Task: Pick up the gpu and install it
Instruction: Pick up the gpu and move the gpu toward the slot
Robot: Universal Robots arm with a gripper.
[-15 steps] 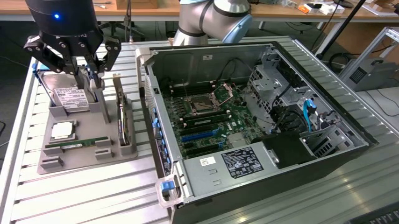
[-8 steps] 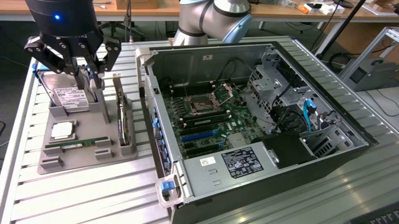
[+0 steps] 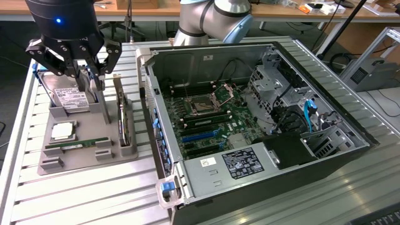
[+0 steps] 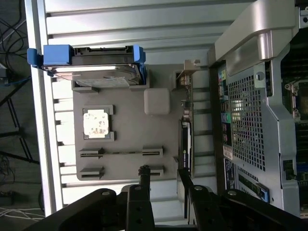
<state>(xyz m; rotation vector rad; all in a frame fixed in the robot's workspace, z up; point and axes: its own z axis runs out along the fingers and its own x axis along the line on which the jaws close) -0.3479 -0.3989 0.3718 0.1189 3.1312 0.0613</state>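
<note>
The gpu (image 3: 124, 125) is a thin dark card with a silvery metal edge. It stands on its edge in the slot on the grey holder tray (image 3: 87, 154) nearest the computer case. In the wrist view the gpu (image 4: 185, 144) is a dark strip beside the case wall. My gripper (image 3: 92, 84) hangs open above the tray's far end, near the hard drive and to the exterior view's left of the gpu. Nothing is between its fingers. In the wrist view the gripper (image 4: 164, 175) shows two dark fingers, one of them (image 4: 185, 179) almost in line with the card.
The open computer case (image 3: 350, 122) lies to the exterior view's right, its motherboard (image 3: 209, 115) with blue slots exposed. The tray also holds a silver hard drive (image 3: 70, 98), a processor chip (image 3: 62, 131) and a green memory stick (image 3: 78, 144). Everything rests on a ribbed metal table (image 3: 87, 197).
</note>
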